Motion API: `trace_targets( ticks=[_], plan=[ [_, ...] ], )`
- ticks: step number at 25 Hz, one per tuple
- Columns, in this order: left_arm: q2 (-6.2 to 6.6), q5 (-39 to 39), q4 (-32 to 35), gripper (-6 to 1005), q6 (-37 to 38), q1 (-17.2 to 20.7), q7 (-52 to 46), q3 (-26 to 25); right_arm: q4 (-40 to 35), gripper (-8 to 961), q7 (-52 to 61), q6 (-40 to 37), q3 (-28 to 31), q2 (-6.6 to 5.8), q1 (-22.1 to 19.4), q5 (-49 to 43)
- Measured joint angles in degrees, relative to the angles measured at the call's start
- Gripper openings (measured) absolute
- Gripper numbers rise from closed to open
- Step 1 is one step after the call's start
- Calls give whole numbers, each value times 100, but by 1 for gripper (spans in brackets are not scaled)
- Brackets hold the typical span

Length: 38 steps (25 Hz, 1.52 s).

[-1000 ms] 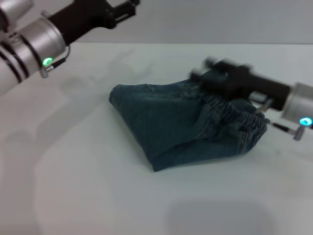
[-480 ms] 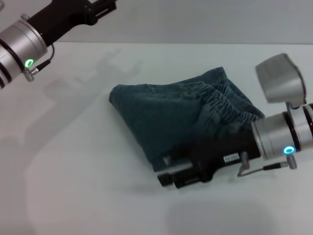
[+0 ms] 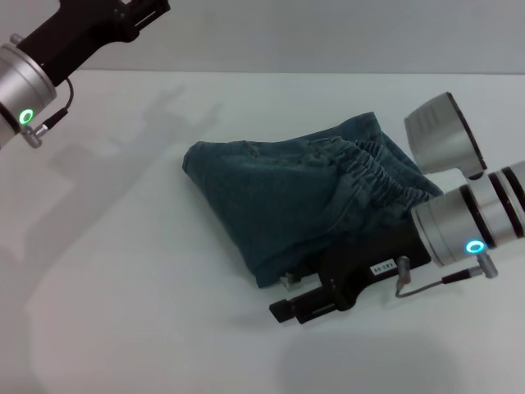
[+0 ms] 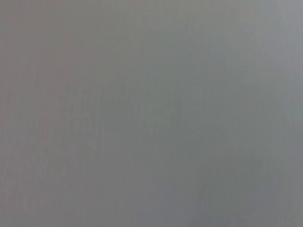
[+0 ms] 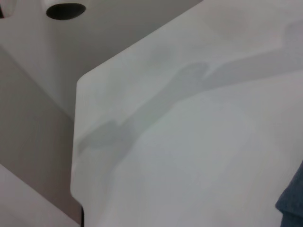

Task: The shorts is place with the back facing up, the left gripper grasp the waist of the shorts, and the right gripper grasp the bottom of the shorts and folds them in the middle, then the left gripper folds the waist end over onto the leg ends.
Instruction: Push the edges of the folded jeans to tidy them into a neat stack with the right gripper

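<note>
Lying folded into a compact wedge mid-tabletop [image 3: 123,312], the shorts [image 3: 279,197] show their ruffled waist [image 3: 373,176] on top. The right gripper [image 3: 308,305] has dropped beside their near edge, the left gripper [image 3: 143,12] has lifted well away; the left's jaws are open, the right's partly open. Only the right wrist view catches the tabletop's corner and a denim sliver; the left wrist view shows nothing.

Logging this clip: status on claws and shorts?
Left claw raised far left, clear of cloth. Right claw low at the near edge of the folded shorts. Waist on top. Nothing in the way.
</note>
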Motion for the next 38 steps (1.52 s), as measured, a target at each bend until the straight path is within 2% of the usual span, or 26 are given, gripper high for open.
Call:
trace_targets(
  ticks=[6,22,33,38],
  plan=[
    [-6,-75,-4,846,77,117,-10,-1,18,676,184,212,-116,11,130,-11],
    [-24,-207,-34,846,225,217,-14,42,70,676,390,1857,-401,76,374,308],
    [-24,-207,-228,846,238,170,40,59,72,676,-66,3497,-1604,102,281,2144],
    [-19,-205,-232,846,242,195,44,60,18,676,-132,3716,-1890,103,263,2507]
  ],
)
